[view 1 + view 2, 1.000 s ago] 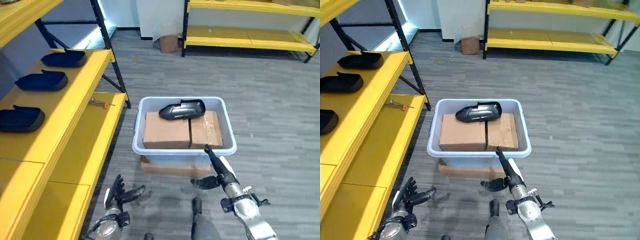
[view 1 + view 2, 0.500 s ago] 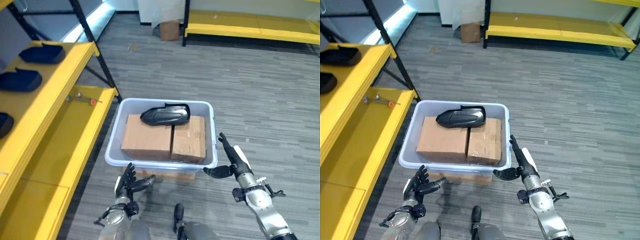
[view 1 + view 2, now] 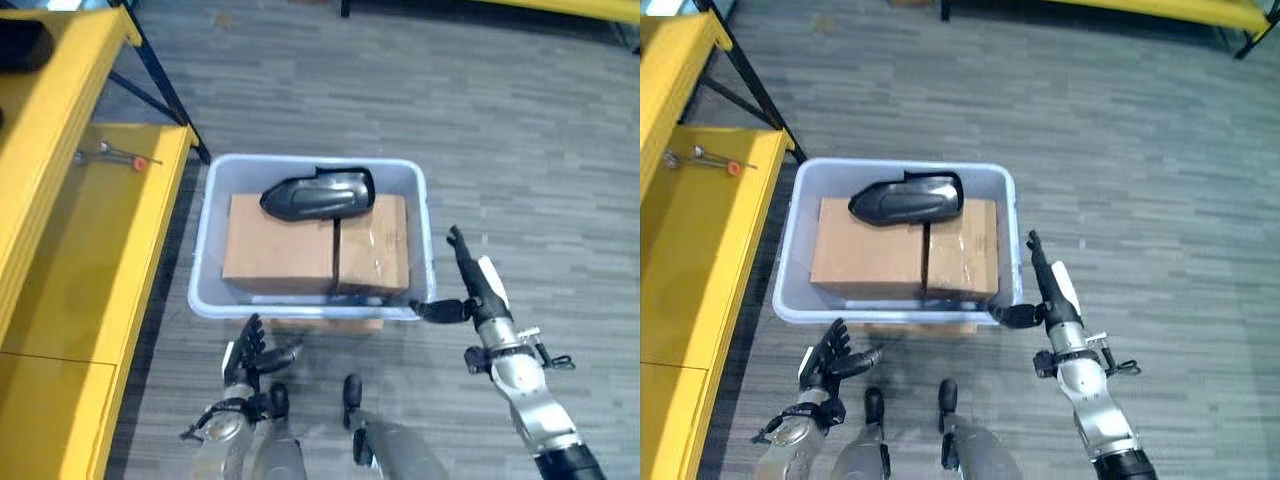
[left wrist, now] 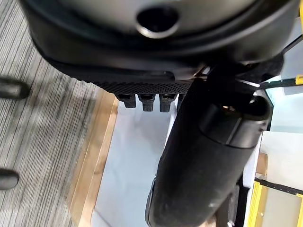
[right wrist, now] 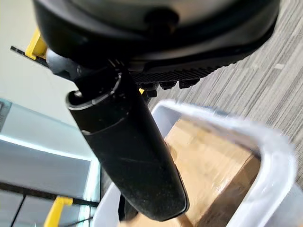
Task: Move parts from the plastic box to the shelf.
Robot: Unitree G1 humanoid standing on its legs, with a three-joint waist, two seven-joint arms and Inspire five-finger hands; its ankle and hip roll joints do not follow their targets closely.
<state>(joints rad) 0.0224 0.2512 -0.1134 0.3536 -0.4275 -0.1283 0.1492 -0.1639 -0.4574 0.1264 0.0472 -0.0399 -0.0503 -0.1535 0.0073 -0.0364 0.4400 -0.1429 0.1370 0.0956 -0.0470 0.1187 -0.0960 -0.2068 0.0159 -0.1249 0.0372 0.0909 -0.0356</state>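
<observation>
A pale grey plastic box stands on the floor beside the yellow shelf. Inside it a black moulded part lies on two cardboard cartons. My right hand is open at the box's right front corner, fingers straight along the right wall and thumb pointing at the rim. The right wrist view has that rim just past the thumb. My left hand is open and low, just in front of the box's front wall. Neither hand holds anything.
The shelf's upper board carries a dark part at the far left corner. A small red-handled tool lies on the lower board. A wooden board pokes out under the box. Open grey floor lies to the right.
The camera has tilted down and come closer to the box. My right hand has moved to the box's right front corner; the left hand stays low before the front wall.
</observation>
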